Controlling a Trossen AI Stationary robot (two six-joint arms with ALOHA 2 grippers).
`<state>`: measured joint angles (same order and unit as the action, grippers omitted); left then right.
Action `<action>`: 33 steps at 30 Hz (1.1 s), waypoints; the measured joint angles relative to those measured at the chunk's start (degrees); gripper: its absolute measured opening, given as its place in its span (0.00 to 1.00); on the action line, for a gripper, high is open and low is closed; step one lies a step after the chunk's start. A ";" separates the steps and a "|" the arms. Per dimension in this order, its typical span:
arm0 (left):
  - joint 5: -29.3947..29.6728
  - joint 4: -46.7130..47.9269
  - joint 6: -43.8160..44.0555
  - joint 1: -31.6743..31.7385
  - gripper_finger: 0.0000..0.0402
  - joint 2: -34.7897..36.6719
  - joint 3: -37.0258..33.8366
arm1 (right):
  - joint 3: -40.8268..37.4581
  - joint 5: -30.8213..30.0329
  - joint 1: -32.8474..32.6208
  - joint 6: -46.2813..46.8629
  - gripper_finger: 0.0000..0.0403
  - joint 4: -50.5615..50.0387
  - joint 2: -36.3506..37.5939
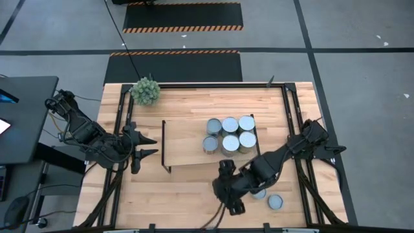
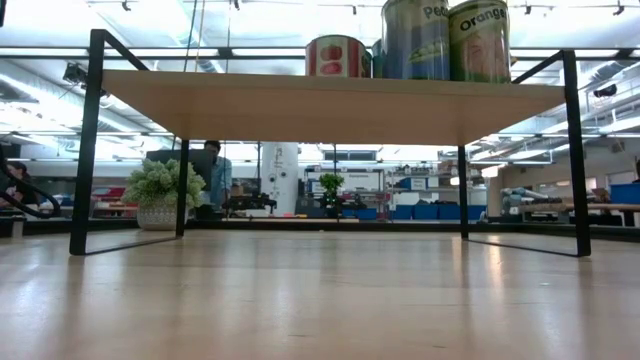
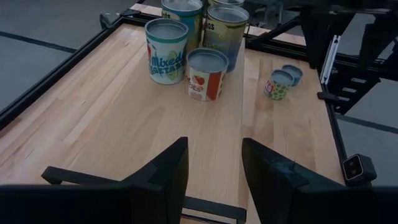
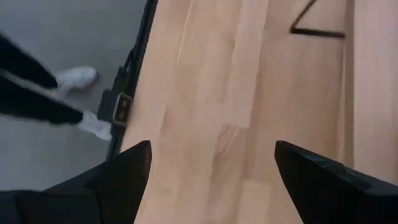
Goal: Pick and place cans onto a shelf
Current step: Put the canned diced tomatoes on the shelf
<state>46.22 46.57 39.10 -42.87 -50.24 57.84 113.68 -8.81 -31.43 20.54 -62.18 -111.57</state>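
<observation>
Several cans [image 1: 230,134] stand upright in a cluster on the right half of the shelf [image 1: 187,129], a light-wood board on black rod frames. They also show in the low view as cans [image 2: 415,40] on top of the shelf [image 2: 330,105]. Two small cans [image 1: 276,202] stand on the table near its right front; in the left wrist view they are the small cans [image 3: 280,84]. My right gripper [image 1: 228,196] hovers open over bare table in front of the shelf, left of those two. My left gripper [image 1: 145,145] waits open at the shelf's left end, aimed at the cluster [image 3: 206,74].
A spiky green plant ball [image 1: 145,90] sits at the table's far left corner. Black rails [image 1: 119,162] run along both table sides. A person's white shoes [image 4: 78,78] show on the floor beyond the table's edge. Bare wood [image 1: 168,194] lies in front of the shelf.
</observation>
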 joint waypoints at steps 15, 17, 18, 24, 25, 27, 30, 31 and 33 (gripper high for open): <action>-7.92 -8.14 -0.99 7.36 0.37 -5.30 0.00 | 2.33 -3.61 5.66 -1.75 0.87 0.43 0.03; -12.19 -10.15 -2.41 11.14 0.36 -7.45 0.00 | 4.27 -4.89 5.95 -2.63 0.87 -0.13 0.04; -14.01 -11.14 -2.76 12.95 0.36 -8.44 0.00 | 5.42 -5.31 6.09 -3.00 0.87 -1.03 0.04; -22.66 -15.81 -7.61 22.75 0.35 -14.88 0.00 | 13.99 -10.05 6.56 -3.20 0.87 -10.43 0.05; -23.78 -17.25 -8.50 24.10 0.35 -15.97 0.00 | 15.41 -10.92 6.52 -3.19 0.87 -11.55 0.13; -25.93 -19.32 -10.07 26.53 0.35 -18.24 0.00 | 18.29 -12.32 6.12 -3.17 0.87 -14.46 0.13; -27.78 -22.73 -11.32 29.54 0.35 -21.73 0.00 | 21.41 -13.67 5.44 -3.15 0.87 -16.28 0.19; -28.27 -23.61 -11.57 30.27 0.35 -22.70 0.00 | 21.39 -14.06 5.13 -3.17 0.87 -16.29 0.43; -29.14 -25.68 -11.76 31.57 0.35 -24.70 0.00 | 20.99 -14.16 4.45 -2.73 0.87 -16.76 1.01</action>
<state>17.09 20.89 27.34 -11.31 -74.94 57.84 134.68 -22.97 -26.98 17.81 -78.95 -110.55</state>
